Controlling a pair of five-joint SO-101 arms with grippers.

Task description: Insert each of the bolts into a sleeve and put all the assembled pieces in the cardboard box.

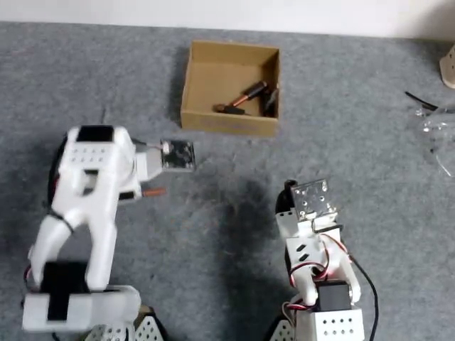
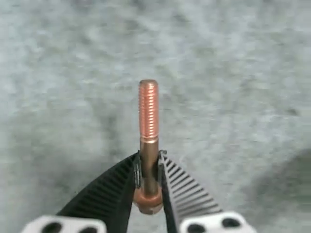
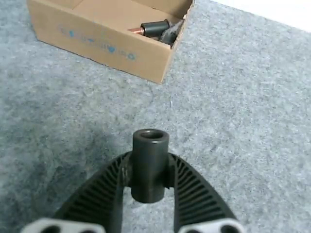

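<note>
Left arm (image 1: 89,192), on the left in the high view: its jaws are closed on a copper-coloured bolt (image 2: 148,126), gripping the plain shank just above the head, with the threaded end projecting beyond the jaw tips over the grey table (image 1: 213,234). In the high view the bolt's tip (image 1: 153,192) protrudes sideways from under the arm, toward the right arm (image 1: 316,241). The right arm's jaws are clamped on a dark cylindrical sleeve (image 3: 150,162), its open bore facing away from the wrist. The two arms stand well apart. The cardboard box (image 1: 227,122) sits at the far side of the table, between the arms, and contains assembled pieces (image 1: 245,98) lying against its right wall, each a dark sleeve on a copper bolt.
</note>
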